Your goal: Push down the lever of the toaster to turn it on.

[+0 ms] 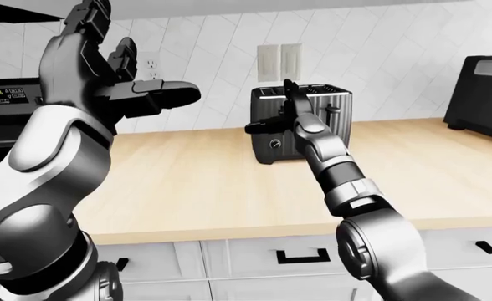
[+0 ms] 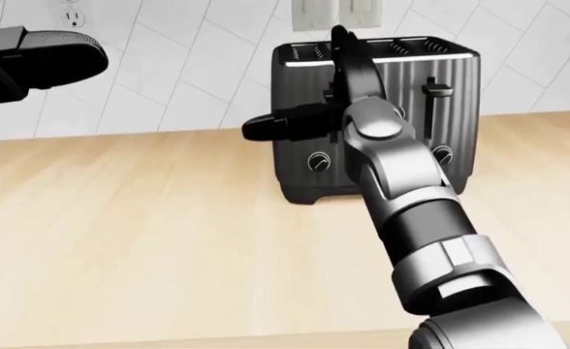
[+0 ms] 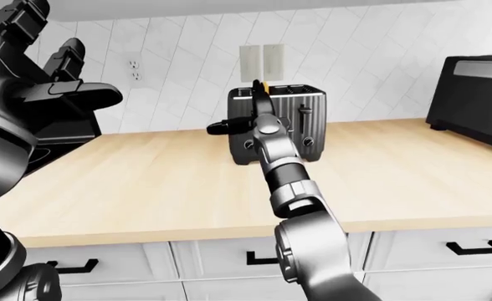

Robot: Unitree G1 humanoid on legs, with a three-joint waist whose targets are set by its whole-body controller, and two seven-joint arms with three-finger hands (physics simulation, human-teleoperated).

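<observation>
— Left hand point(image 1: 133, 94) first: why is it up there, doing nothing?

— I'm keeping it raised and clear at the left of the left-eye view, fingers spread, gripping nothing, well apart from the toaster point(image 2: 402, 120). It has no part in this job, so I park it where it can't block my sight of the levers.

— And the toaster itself?

— It stands on the tabletop point(image 2: 149, 233) against the tiled wall point(image 1: 212, 50), just below the double wall plate point(image 1: 279, 61), with its levers and knobs facing me.

— So the right hand point(image 2: 333, 91) is on a lever?

— It's pressed up against the toaster's left half, one finger standing tall along the face, another jutting out to the left. Nothing is clenched; the fingers are loose. The left lever is hidden behind the hand, so I can't tell if I'm touching it. The right lever point(image 2: 437, 91) sits high in its slot, untouched.

— Why that pose?

— I judge a straight finger over the lever lets me press down rather than grasp.
</observation>
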